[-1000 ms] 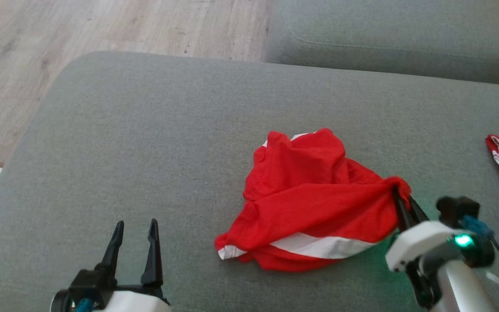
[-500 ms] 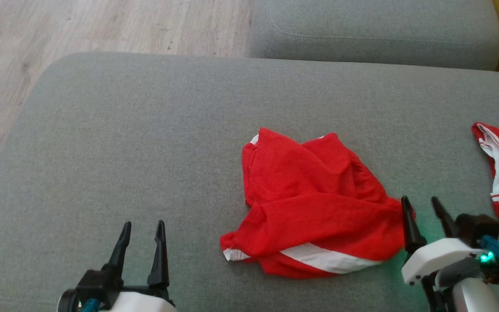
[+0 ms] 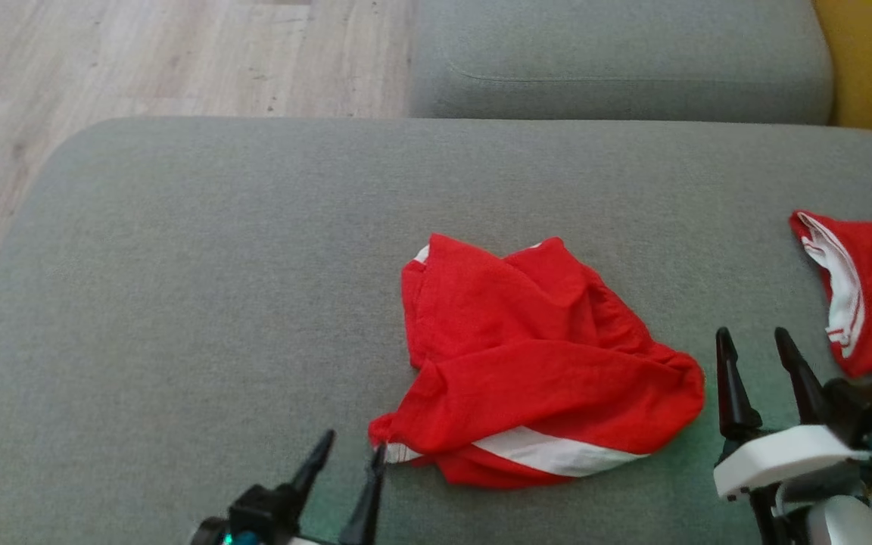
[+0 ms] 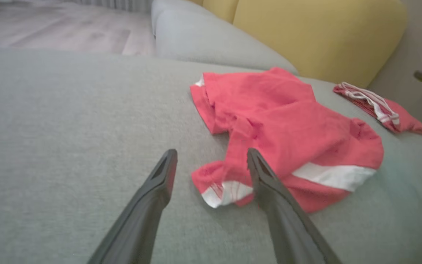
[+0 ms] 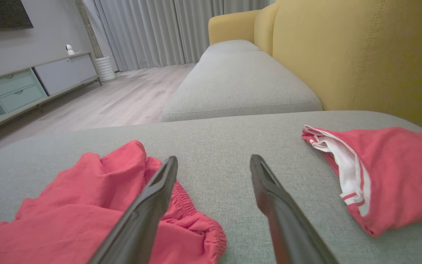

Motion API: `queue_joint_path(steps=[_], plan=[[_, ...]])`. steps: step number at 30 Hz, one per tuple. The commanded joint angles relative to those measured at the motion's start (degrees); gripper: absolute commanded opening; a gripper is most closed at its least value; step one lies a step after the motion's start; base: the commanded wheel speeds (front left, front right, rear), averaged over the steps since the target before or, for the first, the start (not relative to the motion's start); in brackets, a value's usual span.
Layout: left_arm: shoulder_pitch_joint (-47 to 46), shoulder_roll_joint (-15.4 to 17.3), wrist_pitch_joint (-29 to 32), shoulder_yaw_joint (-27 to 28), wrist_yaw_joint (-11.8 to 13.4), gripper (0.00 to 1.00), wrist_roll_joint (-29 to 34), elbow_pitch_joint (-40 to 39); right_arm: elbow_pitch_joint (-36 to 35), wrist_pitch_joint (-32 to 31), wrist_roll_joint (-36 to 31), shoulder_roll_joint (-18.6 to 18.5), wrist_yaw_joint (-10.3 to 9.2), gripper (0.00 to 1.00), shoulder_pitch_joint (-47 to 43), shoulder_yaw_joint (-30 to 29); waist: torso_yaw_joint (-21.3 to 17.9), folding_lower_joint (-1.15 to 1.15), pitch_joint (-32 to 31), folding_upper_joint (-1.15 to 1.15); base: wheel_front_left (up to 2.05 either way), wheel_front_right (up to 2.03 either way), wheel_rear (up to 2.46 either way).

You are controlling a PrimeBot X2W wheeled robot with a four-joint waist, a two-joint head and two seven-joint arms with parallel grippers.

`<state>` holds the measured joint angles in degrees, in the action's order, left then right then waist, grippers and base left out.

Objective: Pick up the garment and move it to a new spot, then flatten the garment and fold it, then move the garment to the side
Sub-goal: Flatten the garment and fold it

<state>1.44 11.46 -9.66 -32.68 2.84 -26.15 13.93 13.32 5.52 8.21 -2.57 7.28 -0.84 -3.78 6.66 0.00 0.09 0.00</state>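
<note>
A: So where is the garment point(image 3: 534, 363)?

B: Crumpled in a heap on the grey cushion point(image 3: 201, 288), a bit right of the middle. It's red, with a white stripe along its near edge and a white-hemmed corner poking out at the near left.

A: Is either gripper holding it?

B: No. The right gripper point(image 3: 752, 337) stands just beside the heap's right edge, fingers pointing away from the robot. They are spread wide with nothing between them. A sliver of cushion shows between its inner finger and the gathered waistband.

A: And the left gripper point(image 3: 353, 443)?

B: Also spread wide, low at the near left of the heap. In the left wrist view the white-hemmed corner lies between the two fingers, and one fingertip sits right at that corner. Whether it touches the cloth I can't tell.

A: Anything else on the cushion?

B: A second red piece point(image 3: 871, 295) with white trim, off to the far right, well apart from the heap. Behind that is a yellow backrest point(image 3: 871, 60). A far cushion point(image 3: 618, 60) lies farther back, with wooden floor point(image 3: 141, 60) to the left.
</note>
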Motion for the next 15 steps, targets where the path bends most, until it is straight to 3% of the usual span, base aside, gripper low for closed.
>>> queue_joint_path(steps=[1,12,15], plan=[[-3.4,-0.3,0.7,0.6,-0.9,1.0,0.5,-0.7,-3.0,-0.1,0.5,-0.3,0.21,1.0,1.6,1.9,-0.7,0.0,0.4,0.0,0.0,0.0,0.0],[-11.4,-1.7,2.6,-1.5,-3.9,1.0,1.2,7.0,-7.2,-1.0,0.2,-0.3,0.21,1.0,2.0,3.3,-4.3,0.0,3.9,0.0,0.0,0.0,0.0],[-14.8,-2.3,4.1,-2.4,-5.8,1.0,1.0,9.5,-7.8,-1.2,-0.1,-0.3,0.21,1.0,2.3,3.0,-5.5,0.0,5.0,0.0,0.0,0.0,0.0]])
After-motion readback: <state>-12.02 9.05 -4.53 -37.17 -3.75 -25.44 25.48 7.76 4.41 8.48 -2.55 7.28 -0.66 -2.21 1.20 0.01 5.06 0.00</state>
